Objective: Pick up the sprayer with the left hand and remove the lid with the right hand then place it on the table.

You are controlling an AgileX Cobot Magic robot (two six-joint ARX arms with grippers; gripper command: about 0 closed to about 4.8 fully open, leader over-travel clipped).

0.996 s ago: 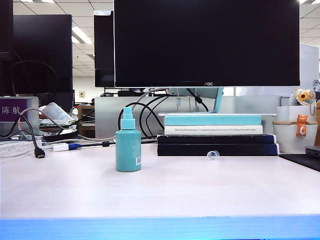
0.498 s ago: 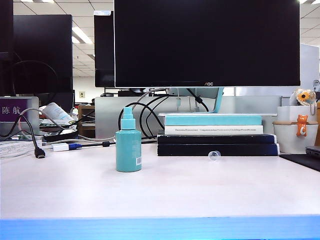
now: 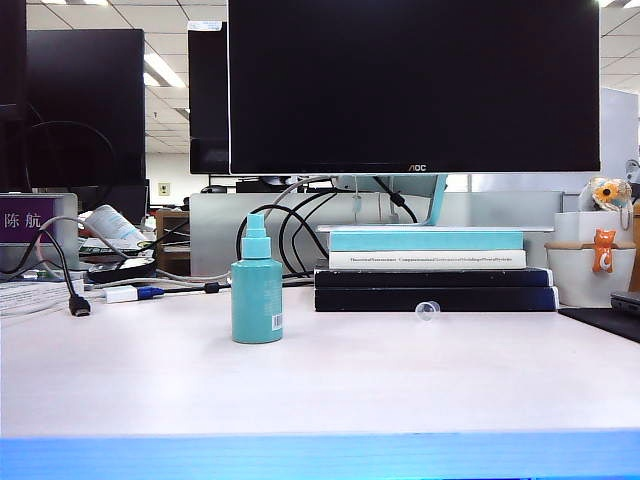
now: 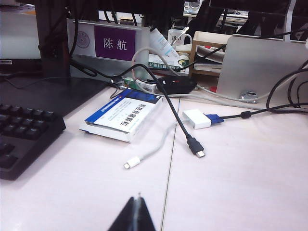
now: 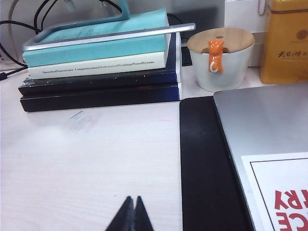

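While the sprayer (image 3: 257,292) stands upright mid-table (image 3: 320,380) and the lid (image 3: 427,311) lies by the books, both grippers, left (image 4: 137,214) and right (image 5: 131,214), hover well apart from them, jaws closed, empty.

Table (image 3: 400,390): sprayer (image 3: 257,297) upright; lid (image 3: 427,311) beside book stack (image 3: 435,288).

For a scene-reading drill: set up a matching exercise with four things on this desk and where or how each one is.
Things:
1. sprayer
2. lid
3. left gripper
4. teal book

States:
A. on top of the book stack
B. lying on the table in front of the dark books
C. upright, nozzle bare
D. jaws shut, holding nothing

Pairs: 1-C, 2-B, 3-D, 4-A
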